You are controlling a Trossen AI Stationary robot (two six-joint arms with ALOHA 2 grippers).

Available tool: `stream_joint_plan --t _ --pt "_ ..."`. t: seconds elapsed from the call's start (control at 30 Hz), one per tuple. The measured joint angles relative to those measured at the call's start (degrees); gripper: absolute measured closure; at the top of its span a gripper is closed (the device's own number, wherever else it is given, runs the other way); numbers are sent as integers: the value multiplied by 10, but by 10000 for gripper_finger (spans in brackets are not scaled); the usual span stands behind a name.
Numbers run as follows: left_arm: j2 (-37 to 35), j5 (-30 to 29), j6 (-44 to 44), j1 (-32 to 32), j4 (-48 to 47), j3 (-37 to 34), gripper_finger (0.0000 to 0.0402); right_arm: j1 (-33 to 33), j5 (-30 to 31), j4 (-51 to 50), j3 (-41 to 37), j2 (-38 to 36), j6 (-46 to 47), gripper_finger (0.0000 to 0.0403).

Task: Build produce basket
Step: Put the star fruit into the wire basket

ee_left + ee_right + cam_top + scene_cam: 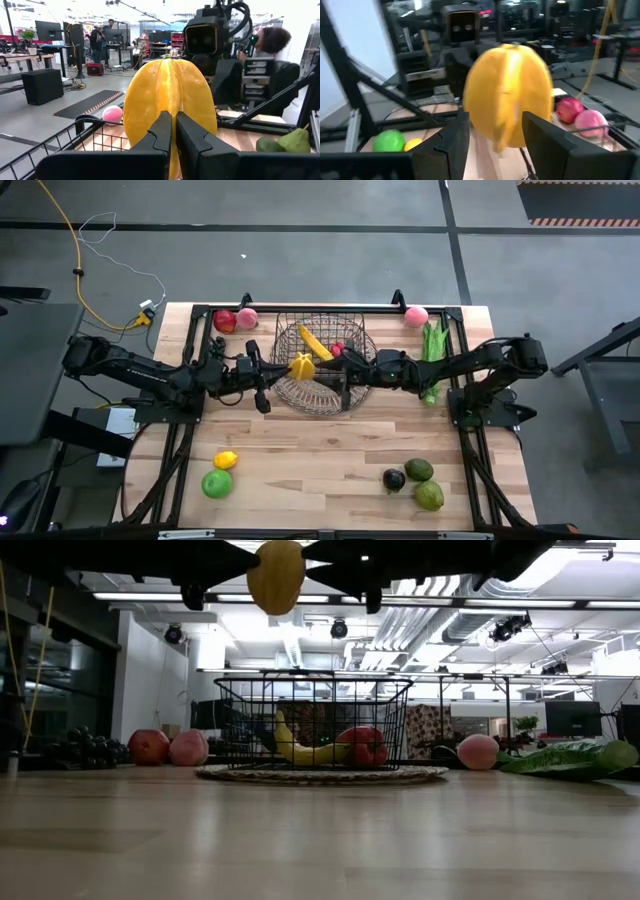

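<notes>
A yellow ribbed fruit (301, 366) hangs high above the table in my left gripper (287, 368), over the near left part of the dark wire basket (322, 330). The low view shows the fruit (277, 575) well above the basket (312, 725). My right gripper (495, 125) is open, and its fingers stand on either side of the same fruit (507, 95), coming from the table's right. A banana (314, 342) and a red piece (338, 350) lie in the basket, which stands on a round shallow wire dish (320, 776). My left gripper pinches one of the yellow fruit's ribs (172, 102) between its two fingers (160, 135), which are nearly together. The fingers come level from the table's left. The fruit stands upright, lifted clear above the basket. My right gripper: I cannot tell whether its open fingers touch the fruit.
A red apple (225, 321) and a pink fruit (247, 318) lie far left of the basket. Another pink fruit (416, 316) and green pods (432, 348) lie far right. A lemon (226, 460) and a green apple (216, 483) lie near left. Dark and green pieces (418, 480) lie near right.
</notes>
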Motion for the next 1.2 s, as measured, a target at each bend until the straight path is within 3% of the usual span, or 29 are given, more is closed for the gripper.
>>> stream_joint_plan --t 0.63,0.77,1.07,1.2 --pt "43 -9 -34 0 58 0 399 -6 -24 46 0 31 21 235" --pt "43 -9 -34 0 58 0 399 -6 -22 46 0 31 23 264" --pt "43 -8 -43 0 59 0 378 -6 -18 46 0 31 21 385" --pt "43 -7 -54 0 58 0 363 -6 -16 45 0 31 17 390"
